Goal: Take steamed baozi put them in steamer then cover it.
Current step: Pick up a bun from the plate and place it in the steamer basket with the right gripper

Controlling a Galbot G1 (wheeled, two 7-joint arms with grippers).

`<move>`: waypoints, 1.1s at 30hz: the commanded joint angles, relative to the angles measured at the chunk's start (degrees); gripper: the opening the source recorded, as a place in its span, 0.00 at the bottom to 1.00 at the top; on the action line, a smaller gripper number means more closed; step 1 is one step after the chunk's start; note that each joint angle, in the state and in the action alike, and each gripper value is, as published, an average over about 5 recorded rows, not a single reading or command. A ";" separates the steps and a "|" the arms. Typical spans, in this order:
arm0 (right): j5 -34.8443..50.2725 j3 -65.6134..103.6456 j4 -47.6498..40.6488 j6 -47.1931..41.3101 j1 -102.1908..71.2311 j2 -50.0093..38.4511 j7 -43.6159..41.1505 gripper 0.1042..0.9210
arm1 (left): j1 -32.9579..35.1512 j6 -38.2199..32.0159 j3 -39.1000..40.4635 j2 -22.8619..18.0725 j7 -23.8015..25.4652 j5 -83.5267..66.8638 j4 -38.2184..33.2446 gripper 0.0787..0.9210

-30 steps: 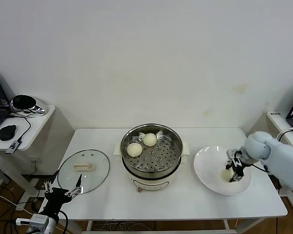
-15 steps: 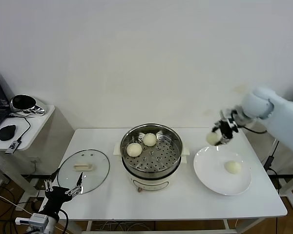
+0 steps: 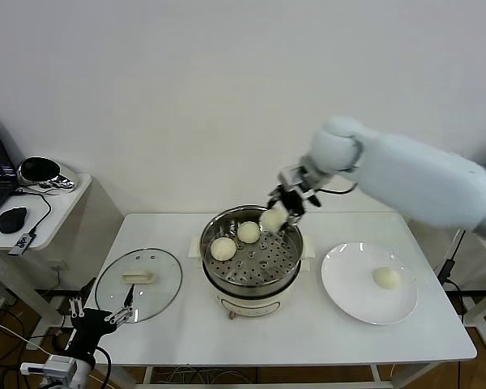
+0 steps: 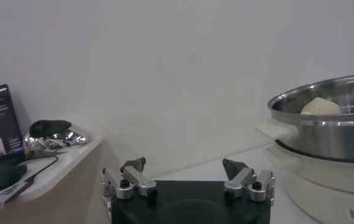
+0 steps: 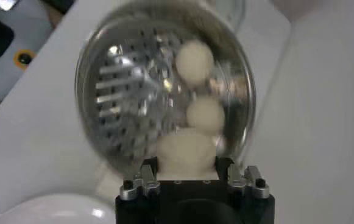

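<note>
My right gripper (image 3: 274,215) (image 5: 187,167) hangs above the far right rim of the steamer (image 3: 289,275), shut on a cream-white baozi (image 3: 271,219) (image 5: 186,154). Two more baozi (image 3: 223,249) (image 3: 249,232) lie on the perforated tray inside the steel pot, and both also show in the right wrist view (image 5: 194,59) (image 5: 204,113). A last baozi (image 3: 386,278) rests on the white plate (image 3: 348,284) at the right. The glass cover (image 3: 158,293) with its cream handle lies flat on the table's left. My left gripper (image 3: 104,314) (image 4: 184,167) stands open well above the table's front left corner.
A side table (image 3: 53,203) at the far left carries a shiny helmet-like object (image 3: 38,171), a mouse (image 3: 12,219) and cables. A laptop edge shows at the far left. The wall rises right behind the white table (image 3: 308,332).
My right arm has lifted a baozi off the plate and carried it left, from above the plate's far edge to above the steamer's far right rim. The left arm stayed put.
</note>
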 commanded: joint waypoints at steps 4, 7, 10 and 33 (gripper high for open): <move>-7.27 -7.33 -3.33 16.27 -1.89 10.95 -2.28 0.60 | -0.11 0.04 -0.14 -0.18 0.01 -0.13 0.15 0.88; -9.94 -7.87 -3.67 18.79 -3.00 10.56 -2.49 0.61 | -0.22 -0.05 -0.09 -0.32 0.01 -0.15 0.51 0.88; -11.03 -8.13 -3.67 20.31 -3.69 10.24 -2.54 0.61 | -0.36 -0.14 -0.03 -0.40 0.01 -0.15 0.90 0.88; -9.02 -5.98 -1.91 20.27 0.15 6.66 -0.61 0.85 | -0.30 -0.49 -0.06 -0.71 -0.03 -0.19 1.00 0.88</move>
